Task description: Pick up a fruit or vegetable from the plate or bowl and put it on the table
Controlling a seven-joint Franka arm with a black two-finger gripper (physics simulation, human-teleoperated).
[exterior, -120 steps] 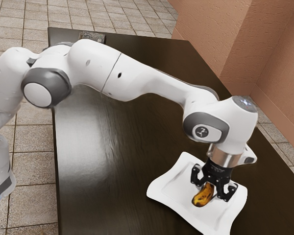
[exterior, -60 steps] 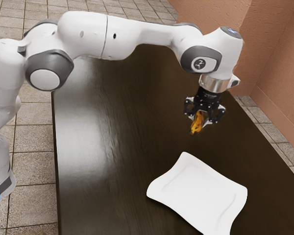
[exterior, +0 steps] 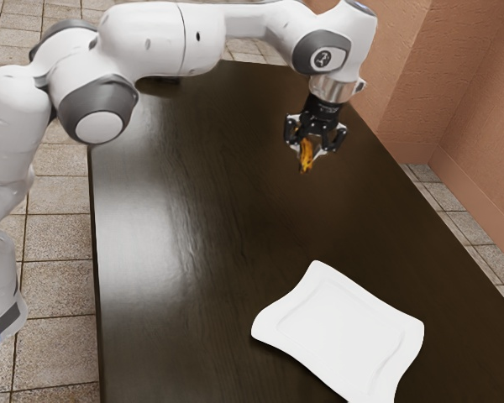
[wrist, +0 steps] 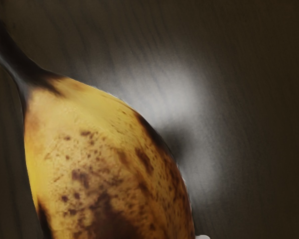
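There is one banana [exterior: 306, 158], and it has one dark stem [wrist: 12, 57], seen in the wrist view; there is one white plate [exterior: 344, 323]; there is one dark table [exterior: 193, 277]; there is one robot arm [exterior: 155, 38], and at its end there are two fingers [exterior: 320, 152]; the floor tiles [exterior: 55, 285] are many, more than ten, but their exact number I cannot tell, because some are partly hidden.
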